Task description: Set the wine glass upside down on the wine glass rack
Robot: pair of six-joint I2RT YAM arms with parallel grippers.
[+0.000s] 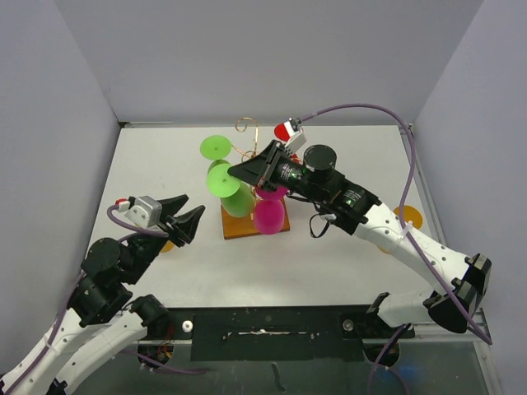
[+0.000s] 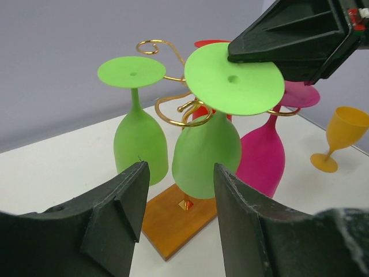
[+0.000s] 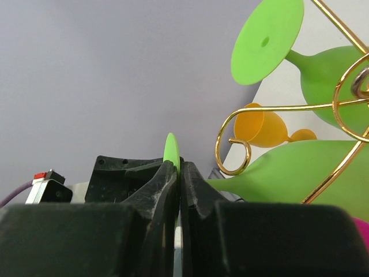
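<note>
A green wine glass (image 1: 239, 200) hangs upside down at the wine glass rack (image 1: 235, 227), its bowl (image 2: 206, 153) over the wooden base (image 2: 173, 222). My right gripper (image 1: 240, 173) is shut on the rim of the glass's round foot (image 2: 233, 81). In the right wrist view the foot's edge (image 3: 172, 147) sticks up between the closed fingers (image 3: 164, 179). The stem runs beside a gold scroll arm (image 2: 173, 118); whether it rests on it I cannot tell. My left gripper (image 1: 191, 216) is open and empty, left of the rack and apart from it (image 2: 180, 173).
A second green glass (image 2: 140, 141), a pink glass (image 2: 262, 156) and a red one (image 2: 210, 43) also hang upside down on the rack. An orange glass (image 2: 344, 135) stands upright on the table to the right. Grey walls enclose the table.
</note>
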